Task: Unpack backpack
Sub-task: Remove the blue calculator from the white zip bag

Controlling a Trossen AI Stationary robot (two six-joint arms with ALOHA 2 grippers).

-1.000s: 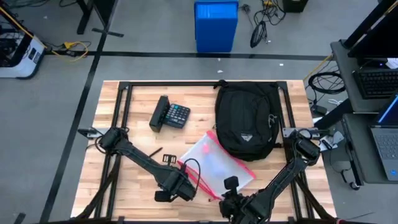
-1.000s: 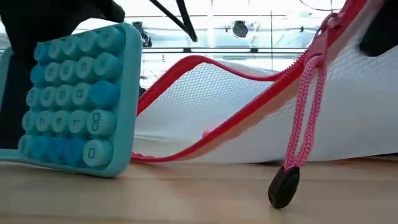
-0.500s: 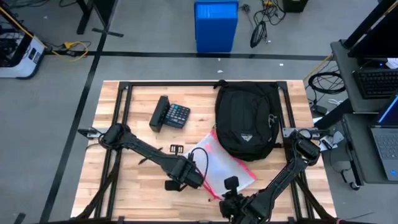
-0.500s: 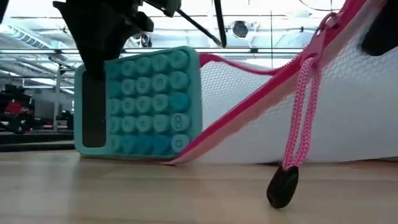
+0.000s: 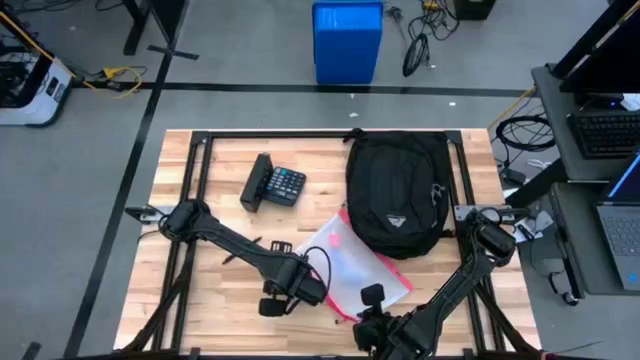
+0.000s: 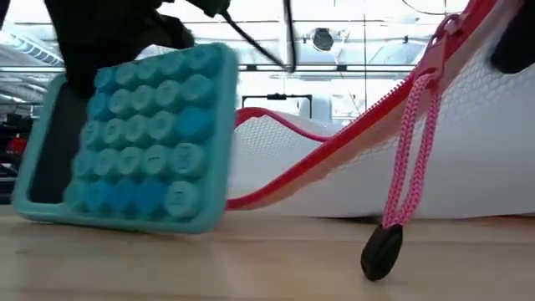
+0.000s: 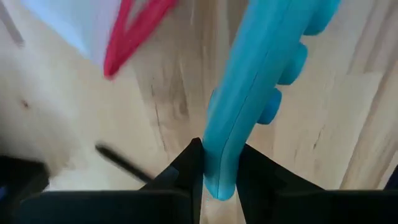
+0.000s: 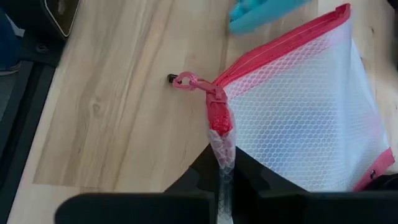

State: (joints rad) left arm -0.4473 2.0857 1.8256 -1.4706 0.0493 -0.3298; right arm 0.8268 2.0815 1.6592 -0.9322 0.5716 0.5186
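The black backpack [image 5: 395, 190] lies flat at the table's far right; no gripper touches it. In front of it lies a white mesh pouch [image 5: 352, 262] with a red zipper, its pink pull cord [image 6: 408, 150] hanging down to a black toggle [image 6: 381, 251]. My right gripper [image 8: 222, 180] is shut on the pouch at its near end. To the pouch's left, my left gripper [image 7: 219, 177] is shut on a teal calculator [image 6: 134, 138], which it holds tilted low over the wood. My left gripper pinches the teal calculator's edge [image 7: 217, 158] between its two fingers, one on the key face and one on the back. It comes from above. The calculator hangs tilted below the fingers; whether its lower edge [image 6: 117, 222] touches the table, I cannot tell. My right gripper pinches the pouch's corner at the zipper's end [image 8: 221, 138] between its two fingers, coming from the table's near side. That corner is lifted and the mesh is bunched there. The rest of the pouch [image 8: 305, 112] lies on the table.
A black calculator [image 5: 275, 184] lies at the far left of the table, left of the backpack. A blue bin [image 5: 347, 40] stands on the floor beyond the far edge. Bare wood [image 5: 215, 300] lies at the near left.
My left gripper first carried the teal calculator toward the pouch and the far edge, standing it upright. It has since come back toward the near left and tipped it over to a slant. The pouch's left part has shifted and its raised red edge has sunk lower; my right gripper has kept still.
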